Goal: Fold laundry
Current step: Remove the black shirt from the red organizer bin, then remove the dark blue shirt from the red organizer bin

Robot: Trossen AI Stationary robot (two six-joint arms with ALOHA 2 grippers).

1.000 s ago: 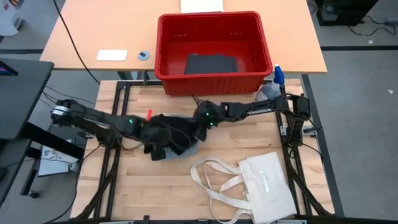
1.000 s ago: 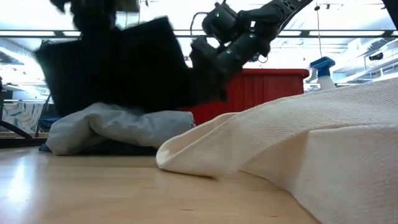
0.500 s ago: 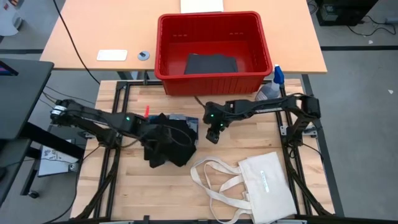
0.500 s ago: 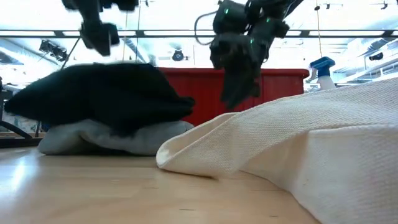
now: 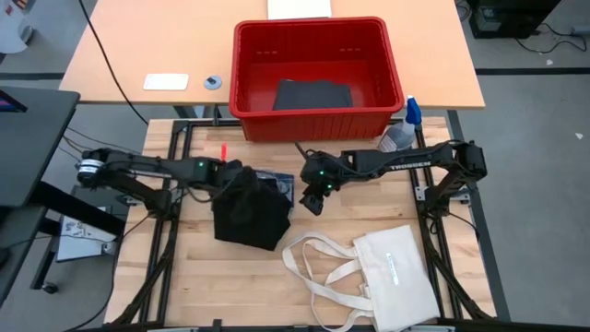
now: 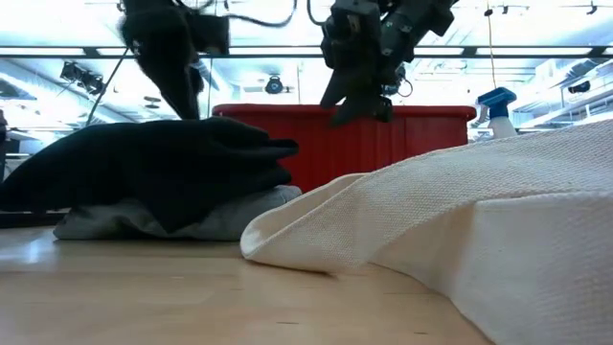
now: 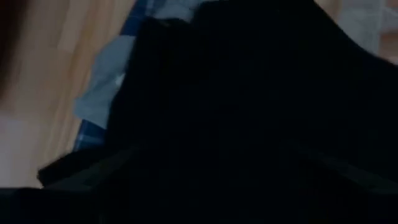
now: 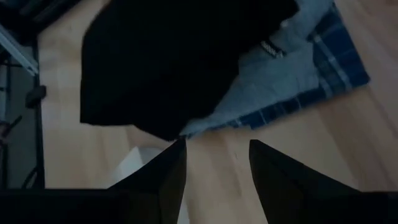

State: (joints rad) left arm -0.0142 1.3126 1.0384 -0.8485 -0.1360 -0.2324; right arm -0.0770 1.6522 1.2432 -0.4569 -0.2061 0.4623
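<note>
Nearest edge of table: cream tote bag [image 5: 398,277], long handles looped toward the middle, lying flat.

Mid-table: black garment [image 5: 249,214] in a rough square heap, on top of a light blue-grey piece [image 6: 206,216] and a blue-white plaid piece [image 8: 323,81] that shows only at the far right edge of the pile.

Right gripper [image 5: 313,196] hangs just beside the pile, above the wood, fingers apart, holding nothing.

Left gripper [image 5: 228,176] at the far left corner of the black garment, low over it; its fingers are wide apart.

Farther back: red bin [image 5: 318,115] on the next table, a dark grey piece [image 5: 312,94] folded inside. Spray bottle [image 5: 406,127] beside its right corner.
</note>
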